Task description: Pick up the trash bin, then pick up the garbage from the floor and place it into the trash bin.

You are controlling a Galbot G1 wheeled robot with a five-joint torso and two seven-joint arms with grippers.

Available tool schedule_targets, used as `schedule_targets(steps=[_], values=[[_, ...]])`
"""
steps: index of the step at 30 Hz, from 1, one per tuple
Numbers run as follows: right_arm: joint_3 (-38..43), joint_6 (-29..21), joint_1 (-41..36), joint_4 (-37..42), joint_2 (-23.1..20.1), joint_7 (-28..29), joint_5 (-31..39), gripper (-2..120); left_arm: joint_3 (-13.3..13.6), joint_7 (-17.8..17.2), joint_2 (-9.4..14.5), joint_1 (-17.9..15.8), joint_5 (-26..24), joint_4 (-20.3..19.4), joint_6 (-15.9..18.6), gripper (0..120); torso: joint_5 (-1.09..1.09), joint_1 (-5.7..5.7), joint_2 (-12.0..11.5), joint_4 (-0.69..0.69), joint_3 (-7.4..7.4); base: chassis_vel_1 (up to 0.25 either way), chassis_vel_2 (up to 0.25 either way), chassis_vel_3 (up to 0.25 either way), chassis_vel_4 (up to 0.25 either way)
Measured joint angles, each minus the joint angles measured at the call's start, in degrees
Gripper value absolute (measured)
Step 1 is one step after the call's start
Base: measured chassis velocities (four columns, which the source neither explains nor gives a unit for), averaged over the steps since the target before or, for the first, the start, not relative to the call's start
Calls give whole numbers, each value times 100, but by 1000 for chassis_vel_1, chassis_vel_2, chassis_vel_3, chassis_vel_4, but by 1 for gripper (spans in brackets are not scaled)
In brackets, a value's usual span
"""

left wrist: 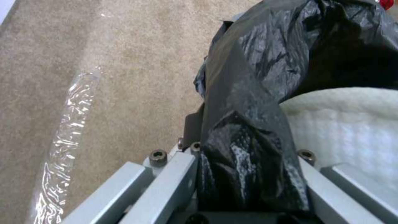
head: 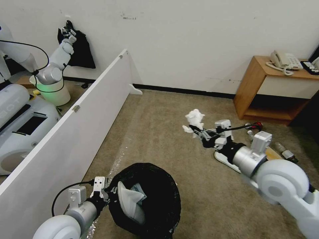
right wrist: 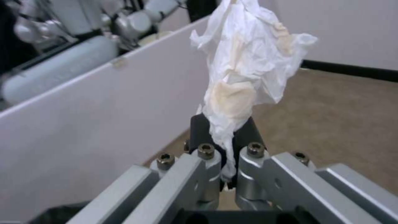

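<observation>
The trash bin (head: pixel 156 212), round and lined with a crinkly black bag, hangs low in front of me. My left gripper (head: pixel 108 192) is shut on its rim; the left wrist view shows the bag's rim (left wrist: pixel 248 124) pinched in the left gripper (left wrist: pixel 244 155). A white slipper (head: pixel 131 200) lies inside the bin, also seen as the slipper (left wrist: pixel 344 124) beside the bag. My right gripper (head: pixel 196 131) is shut on a white tissue wad (head: pixel 194 119), held above the carpet; the tissue (right wrist: pixel 244 62) sticks up out of that gripper (right wrist: pixel 226 137). Another slipper (head: pixel 226 161), bottles (head: pixel 284 151) and a red can (head: pixel 258 125) lie on the floor.
A long white partition board (head: pixel 83 109) runs along my left. Behind it stand another robot (head: pixel 50 66) and a white bucket glowing green (head: pixel 53 91). A wooden side table (head: pixel 256 93) with a telephone (head: pixel 284 61) is at the right. A clear plastic strip (left wrist: pixel 66 140) lies on the carpet.
</observation>
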Motion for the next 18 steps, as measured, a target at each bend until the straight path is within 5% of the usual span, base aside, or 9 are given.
schedule_targets(steps=[18], values=[[-1545,264,1042,-225,336,-620,-11,0,93,-53,-45,-484,-181,271,30,3,0,0,0,-2,0,0,0,0,0]])
